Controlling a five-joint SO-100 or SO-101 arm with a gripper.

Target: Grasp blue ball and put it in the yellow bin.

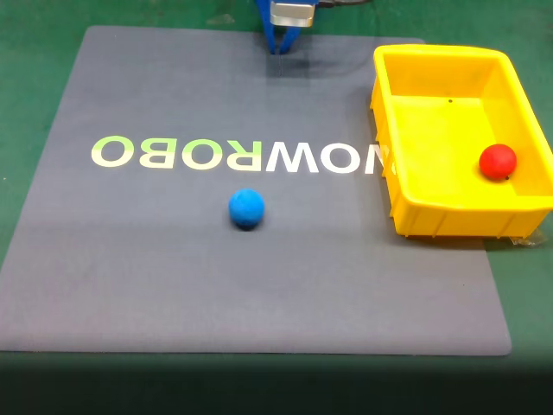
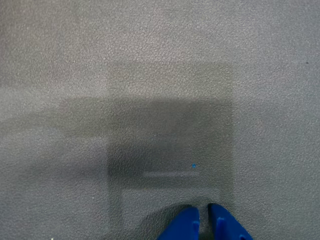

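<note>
A dark grey mat [image 1: 259, 285] lies on a green table [image 1: 34, 130], covering most of it. Across the mat runs pale lettering [image 1: 238, 156] — upside down in the fixed view. A small red ball [image 1: 498, 162] sits far right, well apart from the lettering.

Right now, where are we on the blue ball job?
Done: nothing for blue; only the red ball sits in the yellow bin. In hand: nothing. The gripper hangs at the mat's far edge, fingers nearly together and empty in the wrist view. Left: reach the blue ball mid-mat, grasp, carry, drop.
</note>
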